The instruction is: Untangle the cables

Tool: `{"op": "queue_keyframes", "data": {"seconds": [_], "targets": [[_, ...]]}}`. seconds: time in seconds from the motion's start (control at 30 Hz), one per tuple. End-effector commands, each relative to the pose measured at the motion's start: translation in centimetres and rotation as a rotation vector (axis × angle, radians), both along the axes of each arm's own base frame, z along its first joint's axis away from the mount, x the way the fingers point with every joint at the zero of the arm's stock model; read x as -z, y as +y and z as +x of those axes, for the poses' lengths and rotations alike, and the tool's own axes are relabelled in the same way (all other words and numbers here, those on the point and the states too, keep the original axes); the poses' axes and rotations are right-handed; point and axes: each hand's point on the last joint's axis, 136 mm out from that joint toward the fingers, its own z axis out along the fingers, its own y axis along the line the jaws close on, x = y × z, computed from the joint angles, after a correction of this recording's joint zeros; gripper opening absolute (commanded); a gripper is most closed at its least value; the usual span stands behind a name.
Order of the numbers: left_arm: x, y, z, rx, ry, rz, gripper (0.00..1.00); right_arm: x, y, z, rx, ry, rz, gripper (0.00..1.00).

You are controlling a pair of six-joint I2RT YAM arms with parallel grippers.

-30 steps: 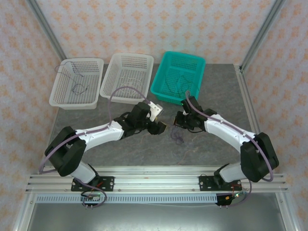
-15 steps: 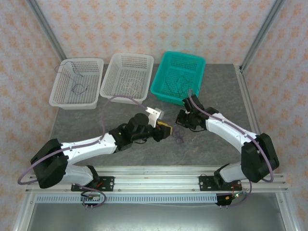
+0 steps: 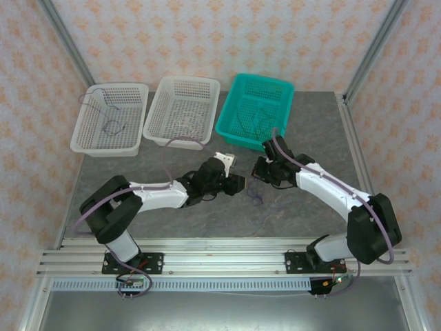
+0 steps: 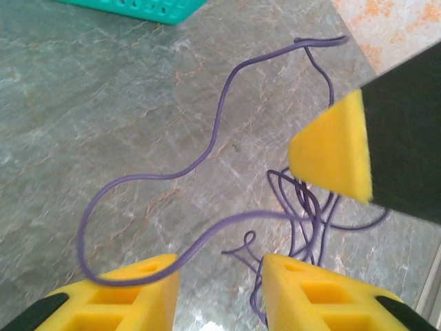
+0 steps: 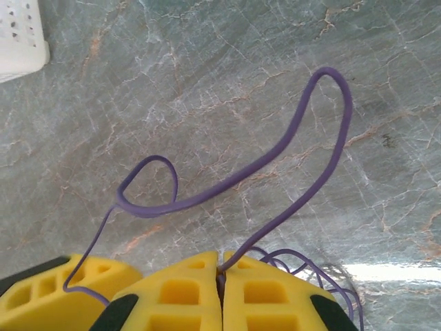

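Right side: the right gripper (image 5: 220, 267) is clamped tight, pads pressed together with the purple cable (image 5: 227, 176) pinched right at the seam.
Left side: the left gripper (image 4: 220, 272) is partly open with nothing gripped. One strand drapes over its left finger (image 4: 131, 293), loose.
Where the cable is: out of the baskets, on the grey table (image 3: 313, 138) near its middle, just in front of the teal basket (image 3: 265, 86). A loop stands up between the two grippers, and a knotted clump (image 4: 303, 214) lies below.
Other wires: thin greenish wisps (image 3: 251, 123) in the teal basket and a few fine strands (image 3: 109, 125) in the white basket (image 3: 103, 147) at the far left corner.
Step in hand: by my read, the left gripper is lining up a second hold.
Doing it well: get that single draped strand into the gap, then close on it alone, never on the clump. Stay clear of the right finger (image 4: 331, 152) hanging close by. Then draw the grippers apart slowly and low.
Watch for: a wire this thin slipping from the pads, or the knot cinching tighter.
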Motion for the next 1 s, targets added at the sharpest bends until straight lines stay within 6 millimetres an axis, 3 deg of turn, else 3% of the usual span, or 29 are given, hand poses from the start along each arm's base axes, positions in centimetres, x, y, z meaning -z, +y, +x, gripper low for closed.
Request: {"op": "queue_keyframes", "data": {"seconds": [0.0, 0.5, 0.97], "targets": [[-2.7, -2.5, 0.3, 0.091, -0.081, -0.081, 0.38, -0.1, -0.2, -0.5, 0.016, 0.013, 0.017, 0.05], [-3.7, -3.8, -0.5, 0.163, -0.101, -0.167, 0.49, 0.3, 0.0, -0.6, 0.019, 0.028, 0.026, 0.05], [-1.1, -4.0, 0.0, 0.144, -0.056, -0.124, 0.06, 0.3, -0.3, -0.6, 0.043, 0.029, 0.028, 0.05]]}}
